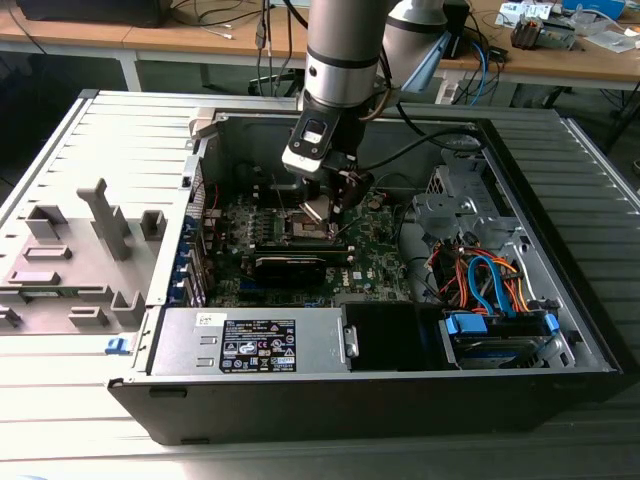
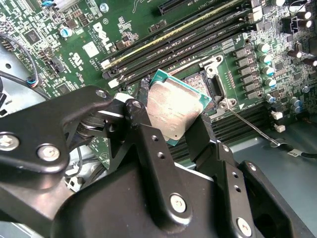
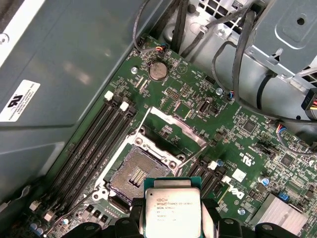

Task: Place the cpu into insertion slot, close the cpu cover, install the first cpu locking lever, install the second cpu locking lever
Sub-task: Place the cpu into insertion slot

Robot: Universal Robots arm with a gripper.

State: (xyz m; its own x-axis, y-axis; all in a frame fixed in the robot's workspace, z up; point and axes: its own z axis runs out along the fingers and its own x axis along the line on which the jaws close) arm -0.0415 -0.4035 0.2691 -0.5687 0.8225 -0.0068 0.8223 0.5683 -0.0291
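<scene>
I have the gripper (image 1: 325, 207) down inside the open computer case (image 1: 560, 200), over the middle of the green motherboard (image 1: 385, 250). Its fingers (image 2: 141, 116) are about half open on the cpu (image 2: 174, 101), pinching it by two opposite edges with the silvery top facing up. In the first wrist view the cpu (image 3: 172, 210) hangs between the black fingertips of the gripper (image 3: 172, 224) and overlaps one edge of the insertion slot (image 3: 134, 174). I cannot tell whether it touches the slot there. The slot is bare, its dark centre and contact grid showing. The cpu cover (image 3: 177, 126) stands swung up from the slot's far side, with the board visible through its window. Long black memory slots (image 3: 94, 144) run alongside the slot, and a coin battery (image 3: 157, 71) sits well beyond the cover. In the exterior view the grey power supply (image 1: 250, 340) lies at the near edge of the case, toward the exterior view's left.
</scene>
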